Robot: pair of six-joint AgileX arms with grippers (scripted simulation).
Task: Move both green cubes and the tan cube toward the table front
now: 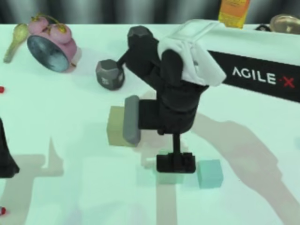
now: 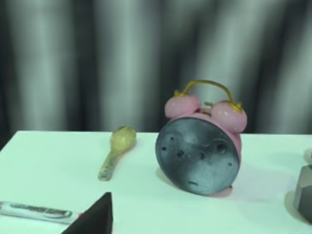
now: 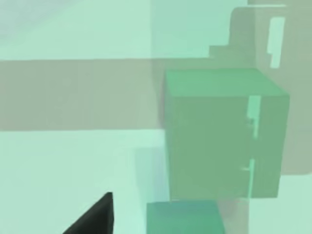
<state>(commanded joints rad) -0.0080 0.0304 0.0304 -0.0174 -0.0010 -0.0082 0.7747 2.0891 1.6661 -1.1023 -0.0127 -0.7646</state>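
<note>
Right gripper (image 1: pixel 176 163) hangs over the pale mint green matte cube (image 1: pixel 169 177), teal-turquoise cube (image 1: pixel 209 173) just right; finger state unclear.

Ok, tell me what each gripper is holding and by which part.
Neither gripper is holding anything. The right gripper hangs over the mint green cube, beside the teal cube. The left arm is parked at the table's left edge.
</note>
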